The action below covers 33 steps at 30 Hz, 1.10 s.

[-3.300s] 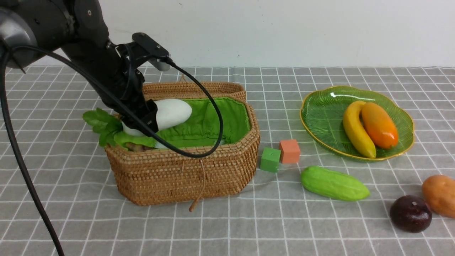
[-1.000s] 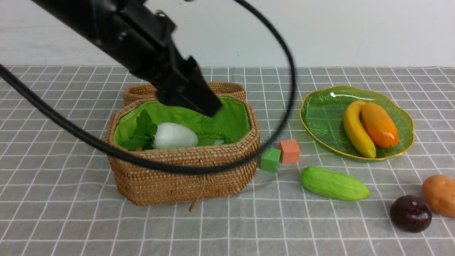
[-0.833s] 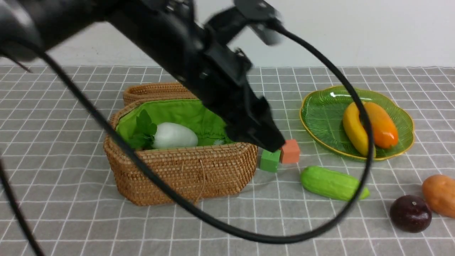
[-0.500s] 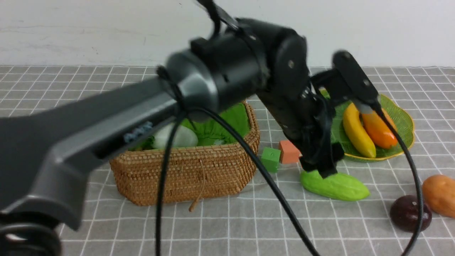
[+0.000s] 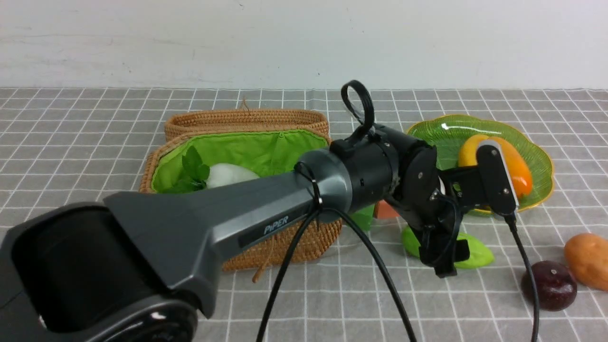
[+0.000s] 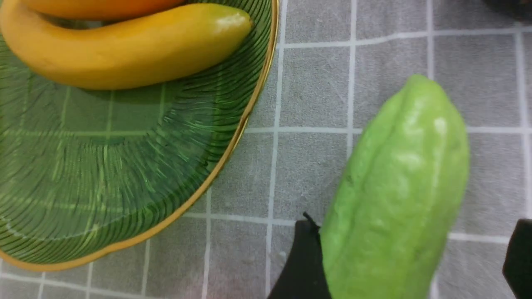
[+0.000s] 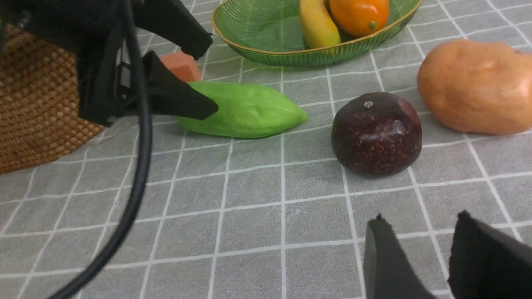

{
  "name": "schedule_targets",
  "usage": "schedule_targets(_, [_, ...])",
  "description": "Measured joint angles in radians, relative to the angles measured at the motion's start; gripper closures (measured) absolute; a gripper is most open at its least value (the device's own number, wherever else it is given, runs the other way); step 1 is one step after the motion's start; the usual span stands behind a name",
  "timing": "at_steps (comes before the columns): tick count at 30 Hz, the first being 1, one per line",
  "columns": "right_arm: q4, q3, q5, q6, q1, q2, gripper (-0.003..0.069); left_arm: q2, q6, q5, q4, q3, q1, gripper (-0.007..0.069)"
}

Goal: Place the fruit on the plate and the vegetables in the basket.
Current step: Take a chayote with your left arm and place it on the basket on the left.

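My left gripper [image 5: 445, 256] stands open and straddles the light green cucumber [image 6: 395, 187] on the cloth. One finger [image 6: 301, 261] lies against its side, the other [image 6: 519, 257] is well apart. The plate [image 5: 434, 137] holds the banana [image 6: 124, 50] and the mango [image 5: 520, 171]. A white radish [image 5: 228, 173] with green leaves lies in the basket [image 5: 294, 240]. The dark round fruit [image 7: 376, 133] and the potato [image 7: 474, 85] sit on the cloth ahead of my right gripper [image 7: 420, 218], which is open a little and empty.
An orange cube [image 7: 181, 66] and a green cube [image 5: 363, 218] sit between the basket and the cucumber. The basket's lid [image 5: 247, 121] stands behind it. My left arm and its black cable [image 5: 285, 280] stretch across the front of the basket.
My left arm has swung right from above the basket and come down over the cucumber, jaws still open. The radish it held earlier lies in the basket.
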Motion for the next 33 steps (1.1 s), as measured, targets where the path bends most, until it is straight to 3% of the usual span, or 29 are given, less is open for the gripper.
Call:
schedule_targets(8, [0.0, 0.0, 0.0, 0.0, 0.0, 0.0, 0.0419, 0.052, 0.015, 0.007, -0.003, -0.004, 0.0, 0.0062])
schedule_targets(11, [0.0, 0.0, 0.0, 0.0, 0.0, 0.0, 0.0419, 0.052, 0.015, 0.068, -0.004, -0.004, 0.0, 0.0113])
schedule_targets(13, [0.0, 0.0, 0.0, 0.0, 0.0, 0.0, 0.0419, 0.05, 0.015, 0.137, -0.007, -0.004, 0.0, 0.0202])
schedule_targets(14, [0.0, 0.0, 0.0, 0.0, 0.0, 0.0, 0.0419, 0.046, 0.015, 0.165, -0.007, -0.004, 0.0, 0.0212])
schedule_targets(20, [0.0, 0.0, 0.0, 0.0, 0.0, 0.0, 0.0419, -0.029, 0.015, 0.29, -0.024, -0.005, 0.031, 0.0207])
schedule_targets(29, [0.0, 0.0, 0.0, 0.0, 0.0, 0.0, 0.0419, -0.35, 0.016, 0.545, -0.055, -0.005, 0.152, 0.0207])
schedule_targets(33, [0.0, 0.0, 0.0, 0.0, 0.0, 0.0, 0.0419, -0.511, 0.005, 0.668, -0.059, -0.007, 0.298, 0.0207])
